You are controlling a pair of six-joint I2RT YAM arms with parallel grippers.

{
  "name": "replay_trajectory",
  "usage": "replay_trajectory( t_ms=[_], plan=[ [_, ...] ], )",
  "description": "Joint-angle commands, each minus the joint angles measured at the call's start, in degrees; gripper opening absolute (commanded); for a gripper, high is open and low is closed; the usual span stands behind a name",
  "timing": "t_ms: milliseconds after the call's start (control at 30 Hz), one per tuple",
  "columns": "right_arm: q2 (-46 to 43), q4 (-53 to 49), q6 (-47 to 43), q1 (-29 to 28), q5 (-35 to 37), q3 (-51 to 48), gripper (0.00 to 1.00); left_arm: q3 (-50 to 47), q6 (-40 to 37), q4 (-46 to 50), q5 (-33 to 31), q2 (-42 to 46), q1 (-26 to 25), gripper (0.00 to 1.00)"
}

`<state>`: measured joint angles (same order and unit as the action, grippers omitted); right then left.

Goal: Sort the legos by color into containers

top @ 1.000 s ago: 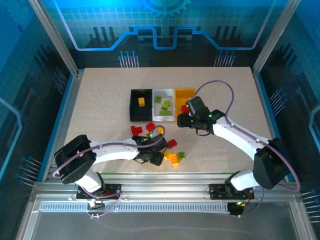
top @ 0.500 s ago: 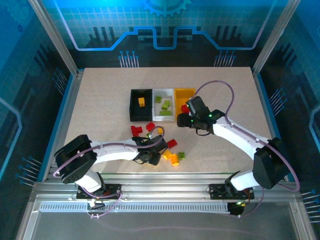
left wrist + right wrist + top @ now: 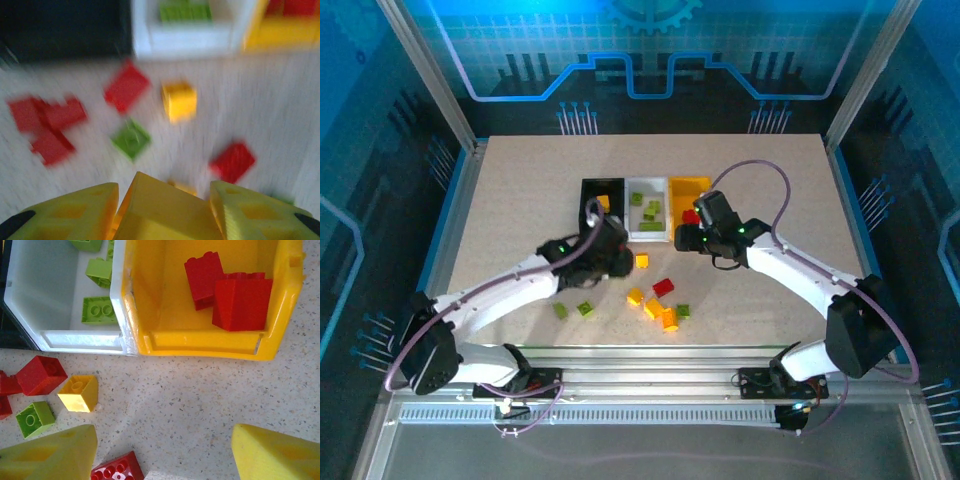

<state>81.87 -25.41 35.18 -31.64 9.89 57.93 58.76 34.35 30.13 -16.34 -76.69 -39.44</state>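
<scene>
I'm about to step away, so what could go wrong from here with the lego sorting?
The left gripper holds a yellow brick that looks tilted; it might slip out. The yellow bin holds red bricks, so that brick could be dropped there wrongly. The right gripper hangs open by that bin; the two might collide.

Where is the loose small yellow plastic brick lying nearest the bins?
In the right wrist view the yellow brick lies just before the white plastic bin, beside a red brick and a green brick.
</scene>
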Motion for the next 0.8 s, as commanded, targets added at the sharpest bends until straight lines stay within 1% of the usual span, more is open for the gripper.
replay_trajectory(
  t_ms=[0, 100, 167, 233, 300, 433, 500, 633, 767],
  plan=[
    [-0.1, 0.2, 0.6, 1.1, -0.4, -0.5, 0.72, 7.1, -2.1, -3.1, -5.3, -5.0, 5.1, 0.35],
    [-1.0, 0.2, 0.5, 1.3, -0.3, -0.9, 0.72, 12.9, -2.7, -5.5, -5.5, -11.9, 9.7, 0.35],
    [-1.7, 0.1, 0.5, 1.6, -0.5, -1.2, 0.72, 16.6, -2.1, -6.9, -3.7, -16.9, 12.5, 0.35],
    [-2.2, 0.0, 0.6, 1.9, -0.6, -1.5, 0.72, 21.1, -2.3, -6.5, -3.3, -21.6, 14.0, 0.35],
    [-2.6, -0.1, 0.5, 2.1, -0.8, -1.6, 0.73, 25.3, -3.2, -5.1, -5.1, -25.9, 14.5, 0.35],
    [-3.9, -0.3, 0.7, 2.2, -1.0, -2.2, 0.72, 29.3, -3.2, -4.2, -5.1, -31.4, 16.5, 0.36],
    [-4.8, -0.2, 0.8, 2.3, -0.9, -2.7, 0.73, 30.6, -3.6, -3.8, -5.4, -32.8, 16.7, 0.41],
    [-5.8, -0.9, 0.8, 2.5, -1.0, -3.0, 0.73, 33.0, -3.8, -2.1, -5.1, -34.8, 16.7, 0.59],
    [-6.7, -0.9, 0.9, 2.7, -0.9, -3.4, 0.73, 33.1, -3.1, -2.2, -3.9, -33.2, 16.5, 0.76]
  ],
)
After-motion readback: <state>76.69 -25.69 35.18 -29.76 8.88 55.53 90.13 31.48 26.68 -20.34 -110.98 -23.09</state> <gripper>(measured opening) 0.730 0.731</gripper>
